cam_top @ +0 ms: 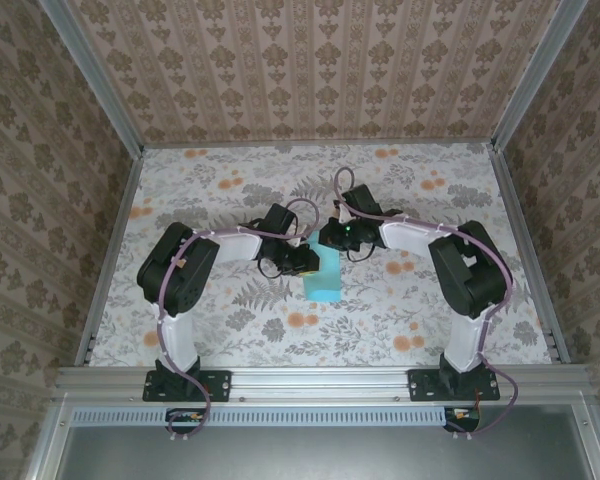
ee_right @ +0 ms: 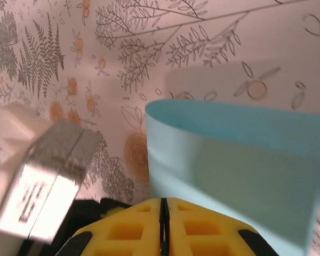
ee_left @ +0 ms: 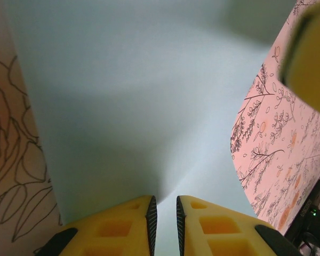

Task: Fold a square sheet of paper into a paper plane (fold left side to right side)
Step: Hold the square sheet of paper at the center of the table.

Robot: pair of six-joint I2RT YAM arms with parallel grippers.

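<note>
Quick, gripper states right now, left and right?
Left gripper: slightly open on the square sheet of paper.
Right gripper: closed, apparently pinching the same sheet near its corner.

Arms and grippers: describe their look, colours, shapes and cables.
The left arm and right arm have white links between bulky black joints, on black base plates. A mauve cable loops along each. The left gripper and right gripper have yellow fingers with moulded square pockets and black pads.
</note>
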